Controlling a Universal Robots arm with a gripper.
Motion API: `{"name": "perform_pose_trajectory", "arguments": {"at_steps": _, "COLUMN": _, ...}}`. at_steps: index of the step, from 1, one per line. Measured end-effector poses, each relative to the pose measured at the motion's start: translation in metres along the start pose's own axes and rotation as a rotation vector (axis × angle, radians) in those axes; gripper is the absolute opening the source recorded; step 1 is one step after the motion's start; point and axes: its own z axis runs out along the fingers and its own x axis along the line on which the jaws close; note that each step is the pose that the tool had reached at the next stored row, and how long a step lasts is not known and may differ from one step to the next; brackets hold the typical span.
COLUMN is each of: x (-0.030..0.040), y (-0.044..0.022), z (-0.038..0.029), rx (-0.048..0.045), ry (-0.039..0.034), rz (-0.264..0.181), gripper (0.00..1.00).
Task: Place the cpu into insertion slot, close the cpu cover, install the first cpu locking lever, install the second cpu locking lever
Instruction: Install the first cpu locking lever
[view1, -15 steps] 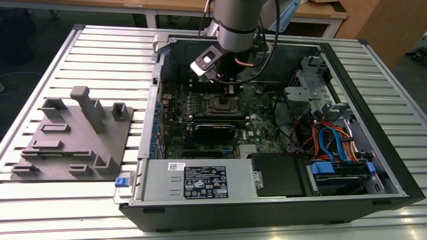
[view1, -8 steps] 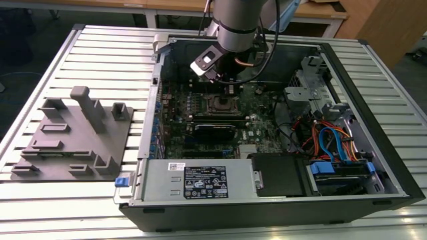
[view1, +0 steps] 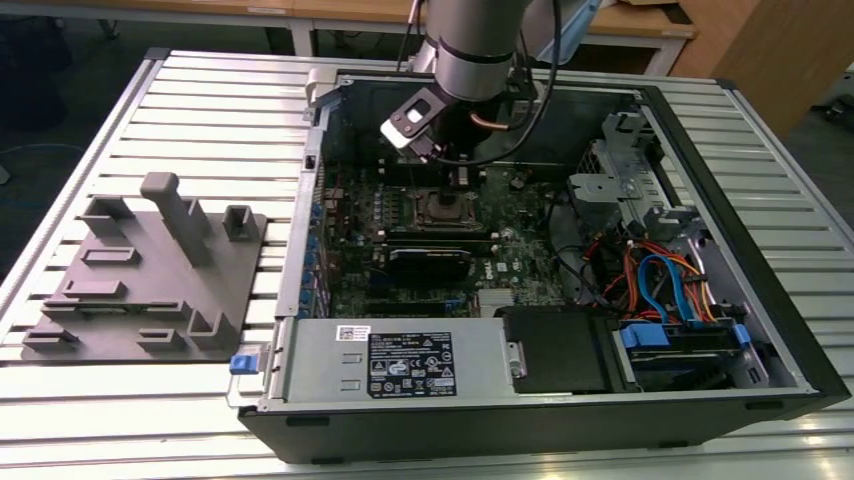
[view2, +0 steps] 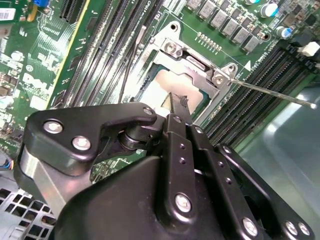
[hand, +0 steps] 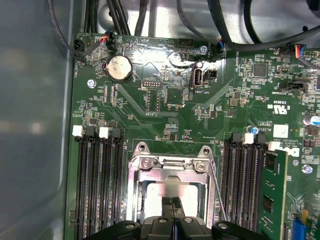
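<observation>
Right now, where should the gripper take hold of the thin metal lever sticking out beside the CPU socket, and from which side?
Take the lever near its free end, where the thin straight rod stands out over the memory slots, away from the cpu cover. Probably come from above, pinching across the rod rather than along it.

Slatted metal table (view1: 174, 90) — wooden desks (view1: 360, 10) behind, dark floor (view1: 30, 200) around.

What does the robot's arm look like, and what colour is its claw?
The arm is a round, silvery-grey tube with black cables looping beside it. The claw is black, made of jointed bars dotted with shiny silver screws.
</observation>
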Motion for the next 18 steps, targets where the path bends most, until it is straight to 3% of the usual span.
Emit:
{"name": "perform_pose_trajectory", "arguments": {"at_steps": 7, "x": -0.0004, "y": -0.0004, "z": -0.0139, "rx": 0.0000, "ry": 0.0000, "rz": 0.000, "gripper": 0.10}}
{"name": "perform_pose_trajectory", "arguments": {"at_steps": 18, "x": -0.0007, "y": -0.0008, "z": -0.0298, "rx": -0.0001, "ry": 0.0001, "rz": 0.000, "gripper": 0.10}}
